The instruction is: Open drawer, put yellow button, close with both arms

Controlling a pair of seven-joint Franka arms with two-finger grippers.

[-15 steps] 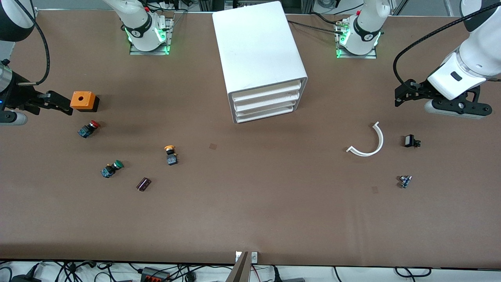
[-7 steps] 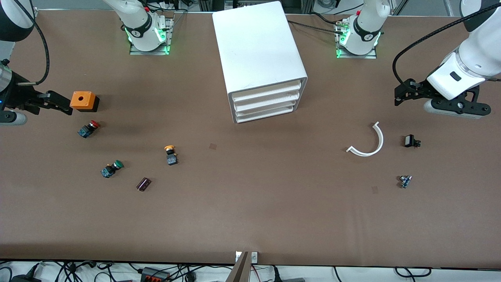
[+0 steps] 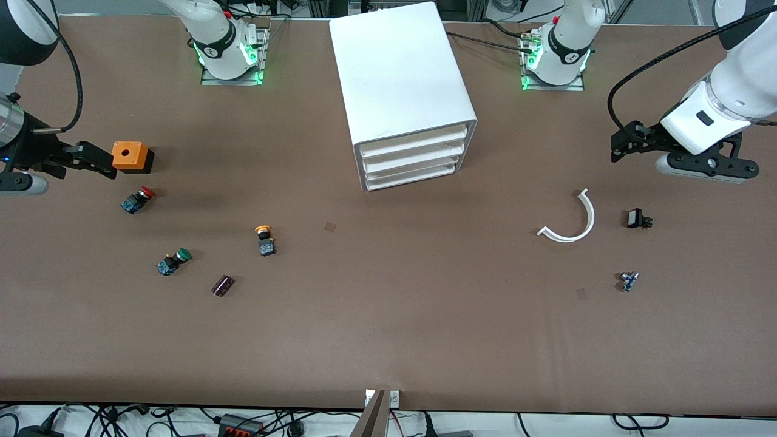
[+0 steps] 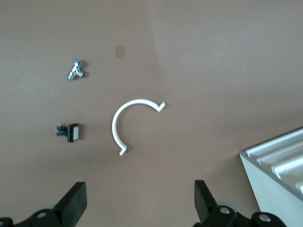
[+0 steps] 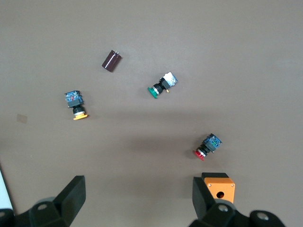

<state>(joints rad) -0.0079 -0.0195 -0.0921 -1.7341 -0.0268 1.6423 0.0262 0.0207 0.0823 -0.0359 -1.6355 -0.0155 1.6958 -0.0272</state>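
**Both grippers hanging open at the table ends, drawer shut, yellow button lying on the table**

The white boxy three-drawer cabinet (image 3: 405, 91) is standing mid-table between the two arm bases, and its uppermost shallow white plastic drawer (image 3: 416, 141) is sitting flush and shut. The small pushbutton with the yellow-orange cap and black-and-blue body (image 3: 264, 239) is lying on the brown tabletop (image 3: 400, 315), nearer the front camera than the cabinet and toward the right arm's end. The red-capped button (image 3: 137, 199), the green-capped button (image 3: 173, 261) and a small dark maroon cylinder (image 3: 223, 284) are lying around it, all apart from one another.

The right gripper (image 3: 91, 159) is hanging at its end of the table, its black fingers (image 5: 71, 198) spread wide with nothing between them, just beside an orange box with a round hole in its top (image 3: 130, 156).

The left gripper (image 3: 631, 142) is hovering at its own end, fingers (image 4: 75, 203) likewise parted and holding nothing, over bare table near a white curved plastic strip (image 3: 573, 221). A small black clip-like part (image 3: 637, 218) and a tiny metallic piece (image 3: 627, 280) are lying nearby.
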